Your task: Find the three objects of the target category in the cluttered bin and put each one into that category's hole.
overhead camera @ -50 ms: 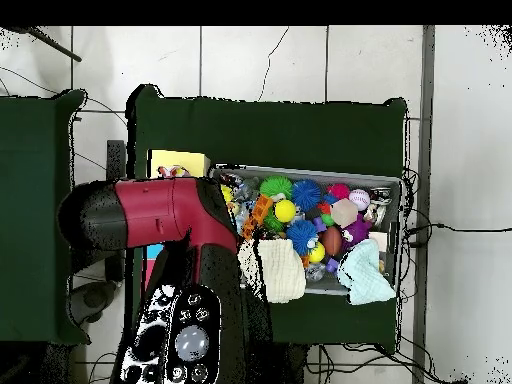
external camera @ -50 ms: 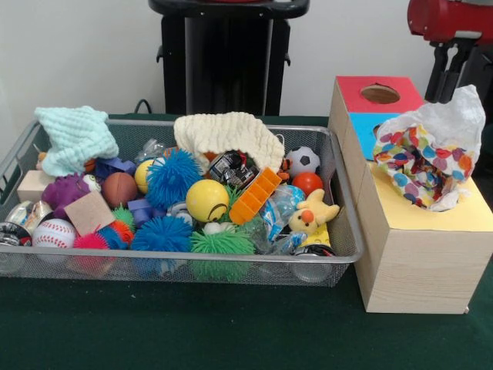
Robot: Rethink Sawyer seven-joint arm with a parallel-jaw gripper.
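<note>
While the red arm [overhead camera @ -50 ms: 165, 215] keeps its gripper in view, empty but whether open or closed unclear, a polka-dot cloth [external camera @ -50 ms: 420, 166] covers the wooden box's [external camera @ -50 ms: 420, 262] yellow top.

A desk [external camera @ -50 ms: 192, 331] covered in dark green cloth carries a wire-mesh bin [external camera @ -50 ms: 339, 231] filled with toys and, touching the bin's side, a long wooden box [external camera @ -50 ms: 416, 270] with coloured top panels, one panel bearing a round hole [external camera @ -50 ms: 380, 94].

The wire bin [external camera @ -50 ms: 339, 193] is packed full — no free gap between toys. A cream cloth [external camera @ -50 ms: 229, 132] at upper centre and a mint cloth [external camera @ -50 ms: 75, 136] at upper left cover items. The red hole [external camera @ -50 ms: 380, 94] at upper right is open; a dotted bag [external camera @ -50 ms: 424, 162] blocks the box top [external camera @ -50 ms: 470, 216].
</note>
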